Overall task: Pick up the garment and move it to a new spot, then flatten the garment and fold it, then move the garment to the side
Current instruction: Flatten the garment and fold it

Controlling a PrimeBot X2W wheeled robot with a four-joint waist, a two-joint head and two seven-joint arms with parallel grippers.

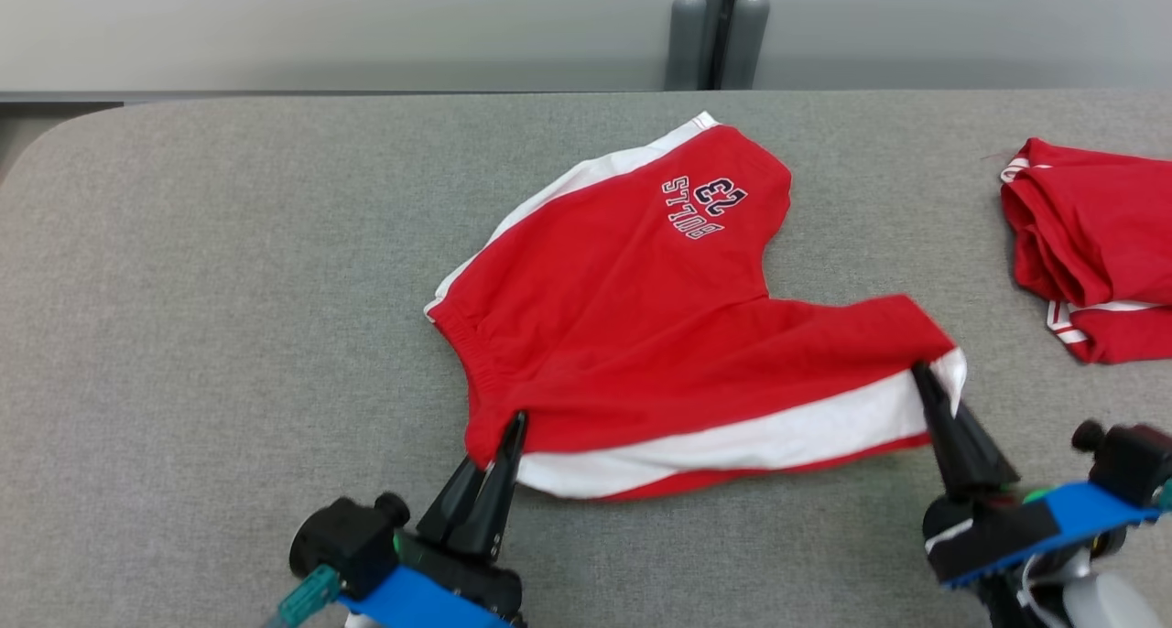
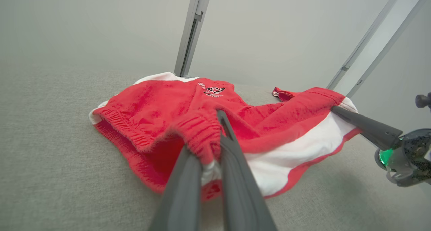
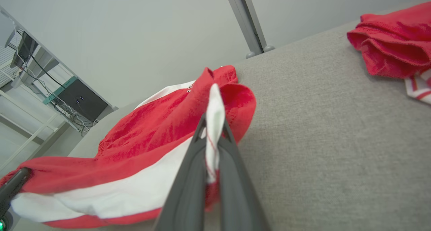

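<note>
We note the left hand [image 1: 513, 427] pinched shut on the garment [image 1: 641, 308] at its waistband corner, and the right hand [image 1: 918, 376] clamped on the striped hem. The near edge is stretched between them, and the rest lies on the counter [image 1: 229, 289] beyond both hands. We'd hold the tension even and lower both hands together.

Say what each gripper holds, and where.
Both hold the shorts: the left gripper pinches the waistband corner, the right gripper the leg hem.

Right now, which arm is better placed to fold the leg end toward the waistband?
Right, probably: the right gripper grips the shorts at the leg hem; the left gripper clamps the waistband.
</note>
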